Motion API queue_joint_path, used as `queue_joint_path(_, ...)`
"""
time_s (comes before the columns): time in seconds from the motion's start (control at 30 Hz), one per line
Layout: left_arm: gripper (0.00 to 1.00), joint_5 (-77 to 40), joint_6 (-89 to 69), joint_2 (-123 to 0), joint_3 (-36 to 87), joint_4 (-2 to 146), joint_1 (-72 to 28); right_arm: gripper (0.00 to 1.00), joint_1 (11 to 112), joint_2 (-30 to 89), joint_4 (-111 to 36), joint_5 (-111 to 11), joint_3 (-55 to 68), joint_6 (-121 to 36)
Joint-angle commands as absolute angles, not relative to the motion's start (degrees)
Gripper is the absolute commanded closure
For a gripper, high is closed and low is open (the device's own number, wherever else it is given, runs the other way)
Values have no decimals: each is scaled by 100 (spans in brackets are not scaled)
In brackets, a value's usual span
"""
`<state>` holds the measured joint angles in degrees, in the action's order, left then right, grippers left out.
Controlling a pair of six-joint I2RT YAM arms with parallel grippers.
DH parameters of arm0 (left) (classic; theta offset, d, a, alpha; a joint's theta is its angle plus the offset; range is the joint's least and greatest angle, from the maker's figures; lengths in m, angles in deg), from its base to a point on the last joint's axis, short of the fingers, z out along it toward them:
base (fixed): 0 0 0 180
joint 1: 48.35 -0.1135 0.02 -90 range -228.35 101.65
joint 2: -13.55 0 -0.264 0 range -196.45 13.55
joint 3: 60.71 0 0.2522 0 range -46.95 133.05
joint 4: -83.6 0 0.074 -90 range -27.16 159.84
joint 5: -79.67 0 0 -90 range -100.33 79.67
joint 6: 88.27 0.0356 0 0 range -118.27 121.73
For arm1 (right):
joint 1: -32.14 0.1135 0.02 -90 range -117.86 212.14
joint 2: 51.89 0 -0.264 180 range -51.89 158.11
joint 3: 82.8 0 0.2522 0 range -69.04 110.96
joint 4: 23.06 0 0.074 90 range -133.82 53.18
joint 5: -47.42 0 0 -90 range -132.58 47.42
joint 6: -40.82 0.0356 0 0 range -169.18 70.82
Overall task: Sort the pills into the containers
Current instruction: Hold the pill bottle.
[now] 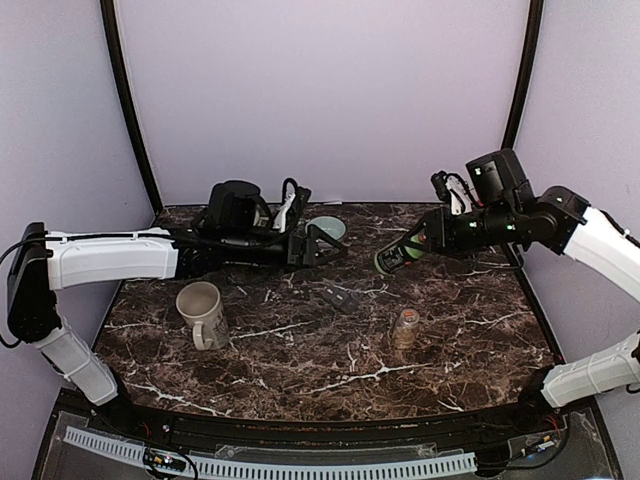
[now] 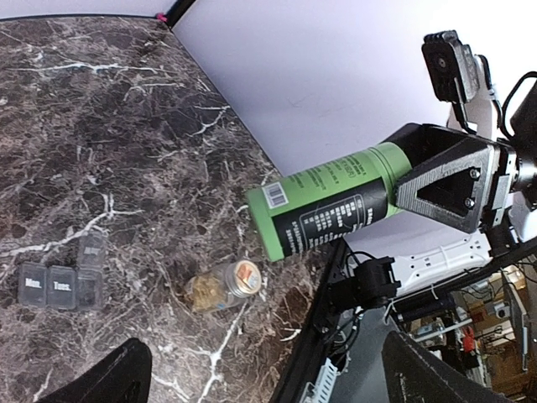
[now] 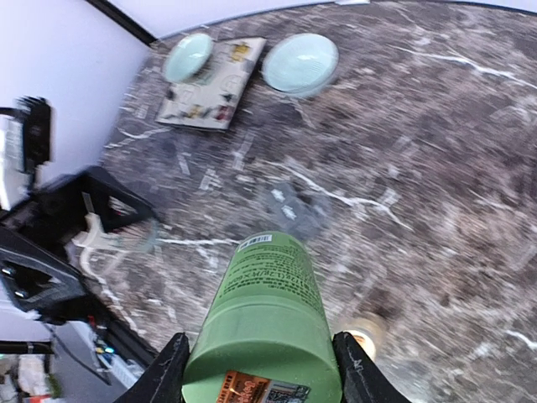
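My right gripper (image 1: 425, 240) (image 3: 260, 369) is shut on a green pill bottle (image 1: 398, 256) (image 3: 267, 302) (image 2: 331, 206), holding it tilted above the table, bottom end pointing down and left. A small clear bottle of yellowish pills (image 1: 405, 327) (image 2: 220, 285) (image 3: 367, 332) stands on the marble below it. A dark pill organizer (image 1: 340, 298) (image 2: 61, 287) (image 3: 294, 206) lies at mid-table. My left gripper (image 1: 325, 245) (image 2: 268, 386) is open and empty, hovering at the back centre, apart from all of these.
A white mug (image 1: 203, 313) stands front left. A teal bowl (image 1: 326, 228) (image 3: 300, 63) sits at the back beside a second teal dish (image 3: 189, 54) and a flat patterned tray (image 3: 214, 84). Dark marble tabletop (image 1: 300, 360), walls close behind.
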<state>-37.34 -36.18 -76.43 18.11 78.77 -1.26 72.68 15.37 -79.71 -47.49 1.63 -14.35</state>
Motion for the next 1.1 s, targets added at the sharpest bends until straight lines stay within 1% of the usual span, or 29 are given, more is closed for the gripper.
queue_joint_path(0.0,1,-4438,-4081,-7332,1550,8602,-213,97,7332,1593,-6490,-5590,14,-1060)
queue_joint_path(0.23,1,-4738,-4607,-7238,1109,9597,-355,97,7328,1756,-5288,-6483,-262,-435)
queue_joint_path(0.47,1,-4880,-4929,-7291,896,10225,-447,97,7361,1829,-4638,-6963,-509,-45)
queue_joint_path(0.8,2,-5050,-5273,-7423,811,10970,-493,97,7485,2039,-4055,-7296,-626,317)
queue_joint_path(1.07,2,-5228,-5437,-7441,721,11226,-494,98,7486,2115,-3572,-7499,-743,606)
